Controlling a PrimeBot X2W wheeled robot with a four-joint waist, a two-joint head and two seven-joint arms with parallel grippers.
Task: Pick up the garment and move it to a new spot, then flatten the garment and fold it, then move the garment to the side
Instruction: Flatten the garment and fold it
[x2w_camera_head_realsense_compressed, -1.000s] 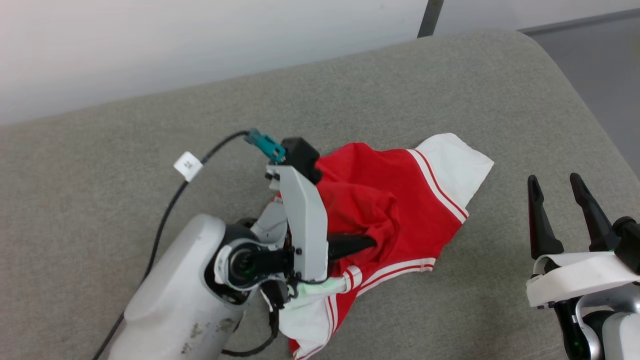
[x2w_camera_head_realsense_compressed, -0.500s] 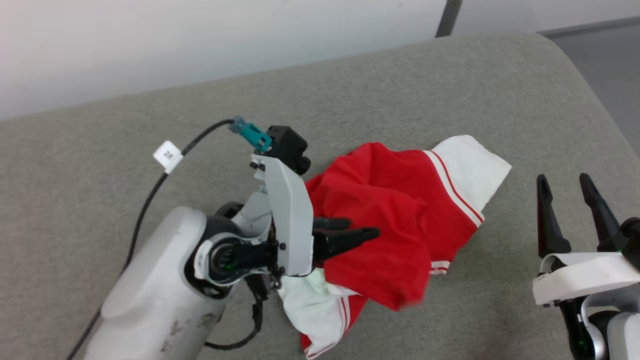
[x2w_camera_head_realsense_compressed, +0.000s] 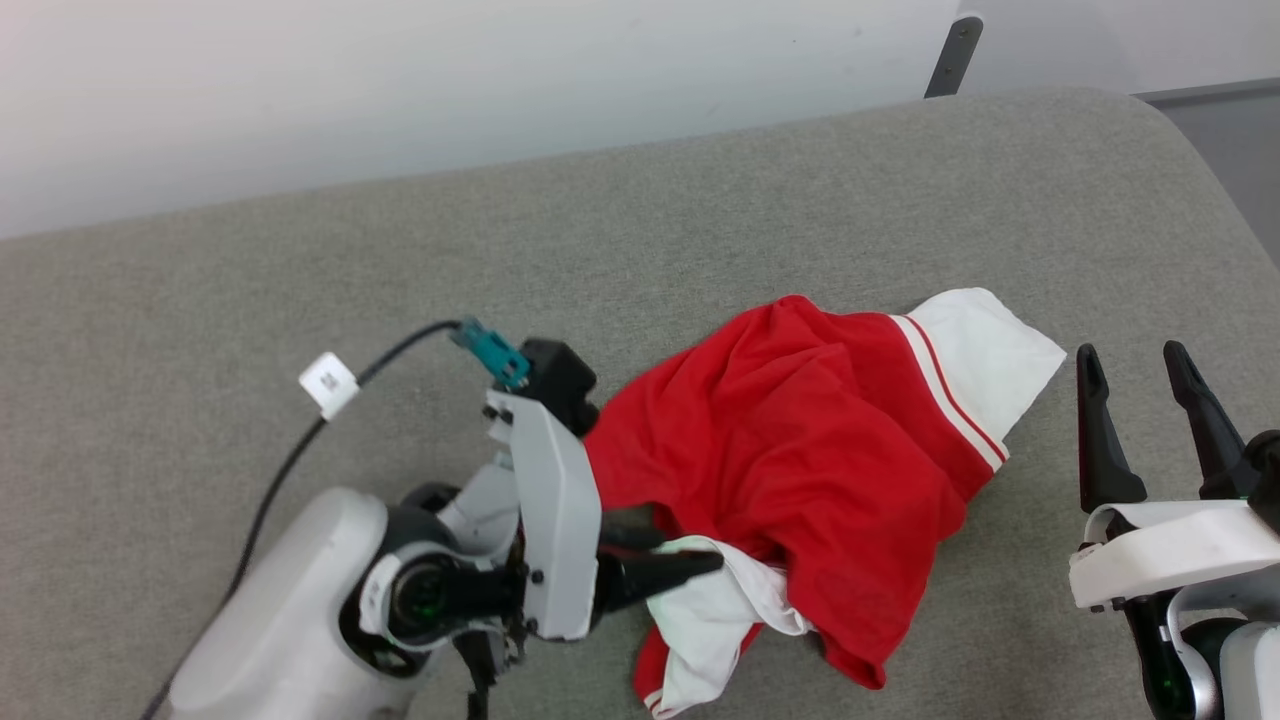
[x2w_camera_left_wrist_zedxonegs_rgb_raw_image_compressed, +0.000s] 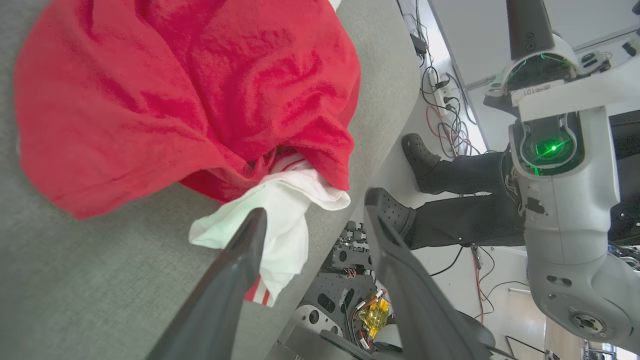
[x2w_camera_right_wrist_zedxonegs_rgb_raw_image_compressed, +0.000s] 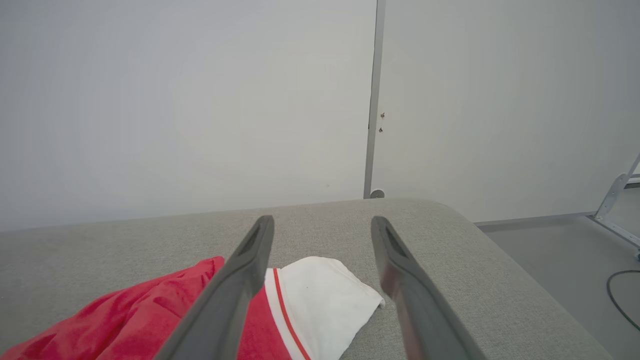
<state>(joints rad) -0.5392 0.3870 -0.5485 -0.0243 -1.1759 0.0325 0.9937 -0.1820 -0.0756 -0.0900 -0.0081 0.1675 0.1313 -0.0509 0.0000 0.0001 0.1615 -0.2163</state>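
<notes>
Item: red jersey shirt w/ white sleeves, striped trim (x2w_camera_head_realsense_compressed: 800, 440). Crumpled on grey fabric-covered table (x2w_camera_head_realsense_compressed: 700, 220), nr front edge (rt half). L tool (x2w_camera_head_realsense_compressed: 682, 545): spread, at sleeve. R tool (x2w_camera_head_realsense_compressed: 1128, 350): spread, empty.

We count one garment (x2w_camera_head_realsense_compressed: 800, 450), one grey table (x2w_camera_head_realsense_compressed: 300, 280), one black cable (x2w_camera_head_realsense_compressed: 290, 460) bearing one white tag (x2w_camera_head_realsense_compressed: 328, 384), two dark clogs (x2w_camera_left_wrist_zedxonegs_rgb_raw_image_compressed: 390, 210), and two grippers, the left gripper (x2w_camera_head_realsense_compressed: 685, 542) and the right gripper (x2w_camera_head_realsense_compressed: 1130, 350), each with two dark fingers (x2w_camera_right_wrist_zedxonegs_rgb_raw_image_compressed: 235, 295).
</notes>
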